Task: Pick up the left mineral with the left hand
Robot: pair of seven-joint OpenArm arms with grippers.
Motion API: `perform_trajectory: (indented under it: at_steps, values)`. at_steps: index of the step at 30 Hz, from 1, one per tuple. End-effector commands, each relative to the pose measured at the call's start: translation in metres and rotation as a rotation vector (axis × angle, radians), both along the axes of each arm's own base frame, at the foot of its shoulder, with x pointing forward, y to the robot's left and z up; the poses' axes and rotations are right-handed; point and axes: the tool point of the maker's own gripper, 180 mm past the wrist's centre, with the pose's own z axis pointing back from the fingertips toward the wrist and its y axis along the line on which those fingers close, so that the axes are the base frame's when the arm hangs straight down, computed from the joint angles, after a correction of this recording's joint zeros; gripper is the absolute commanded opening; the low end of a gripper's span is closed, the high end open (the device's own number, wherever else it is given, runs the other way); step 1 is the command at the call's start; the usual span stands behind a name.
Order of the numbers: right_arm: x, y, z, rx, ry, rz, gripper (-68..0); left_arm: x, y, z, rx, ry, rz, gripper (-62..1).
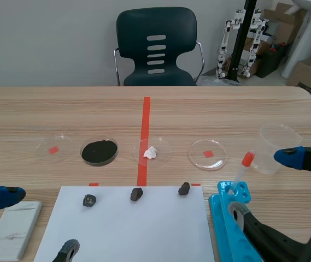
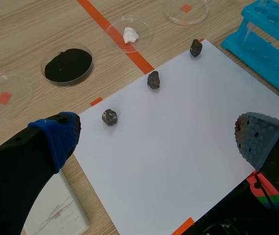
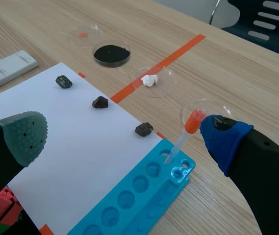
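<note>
Left tool point(image 2: 156, 139): we see its two fingers spread wide with nothing between them, hovering above the near part of the white sheet point(image 2: 188, 112).
Left mineral point(image 2: 109, 117): it lies on the sheet close to the sheet's far edge, ahead of the left tool and nearer its blue-padded finger point(image 2: 58, 134). It is apart from both fingers.
Middle mineral point(image 2: 153, 80): it sits in the same row and well apart from our target, with the right mineral point(image 2: 195, 47) beyond it.
Right tool point(image 3: 124, 137): it is open and empty, over the blue rack point(image 3: 134, 196) and the table to the right of the sheet.
Stage: we judge the approach has not closed on the stone, and the grasp is not yet made.
Risk, off-centre closing: the stone is not centred between the fingers. If we came down as we stand, one pad would probably hit it first and push it across the paper.
Risk, slippery sheet: the stone is small and lumpy on smooth paper. We expect it could roll or squirt out if the pads caught only an edge.
Risk, dragging paper: pads pressed too low might catch the sheet and shift all three stones.
Risk, neighbours: the black powder dish point(image 2: 68, 65) stands just past the sheet's edge, so an overshoot could knock it.
</note>
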Motion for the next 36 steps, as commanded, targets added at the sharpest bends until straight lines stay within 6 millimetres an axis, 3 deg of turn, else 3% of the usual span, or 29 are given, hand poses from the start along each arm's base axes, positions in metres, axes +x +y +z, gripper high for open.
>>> perform_trajectory:
  at_steps: [1, 27, 36]
  values:
    - [0.004, 0.003, 0.01, 0.027, -0.032, 0.001, 0.4, 0.003, -0.004, 0.008, -0.023, -0.023, -0.002, 1.4]
    - [0.004, 0.003, 0.01, 0.027, -0.032, 0.001, 0.4, 0.002, -0.003, 0.005, -0.016, -0.01, 0.004, 1.4]
    - [0.004, 0.003, 0.01, 0.027, -0.032, 0.001, 0.4, 0.013, 0.004, -0.021, 0.048, 0.146, 0.051, 1.4]
